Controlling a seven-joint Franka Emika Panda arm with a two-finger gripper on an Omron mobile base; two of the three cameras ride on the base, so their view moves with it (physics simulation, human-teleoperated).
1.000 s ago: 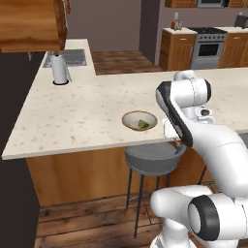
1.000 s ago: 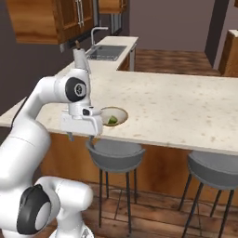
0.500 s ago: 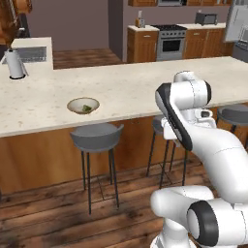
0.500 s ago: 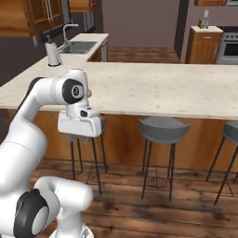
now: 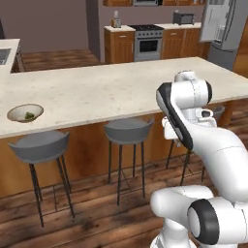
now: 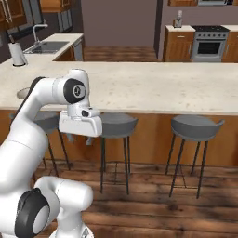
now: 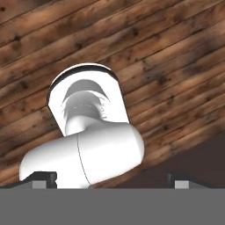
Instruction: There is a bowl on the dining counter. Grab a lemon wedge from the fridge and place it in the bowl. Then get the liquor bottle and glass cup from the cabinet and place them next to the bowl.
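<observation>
At the far left of the left base view sits the bowl (image 5: 25, 112), resting near the front edge of the long speckled tabletop (image 5: 121, 87). A small green piece lies inside it, most likely the lemon wedge (image 5: 30, 116), though it is too small to be sure. If so, the first part of the task looks done, and the bowl stands where a bottle and a cup could be set beside it; the stone around it is bare.

Moving right, grey stools (image 5: 127, 131) stand tucked under the tabletop's overhang, out of the way of anything placed above. Further right the white arm is folded close to its own body, with the pincer (image 6: 78, 138) hanging low in front of the wooden base, below the level of the tabletop and pointing down at the floor. In the hand view the two dark fingertips (image 7: 44, 178) stand far apart at the bottom corners with nothing between them — the pincer is wide and empty. That tucked, downward pose reads as a travelling posture, not a reaching one.

At the far right of the left base view, behind the tabletop, stands the steel fridge (image 5: 224, 29). In the right base view, wooden wall cabinets (image 6: 11, 11) hang at the upper left above the sink (image 6: 44, 45) — whether the bottle and cup are inside cannot be told.
</observation>
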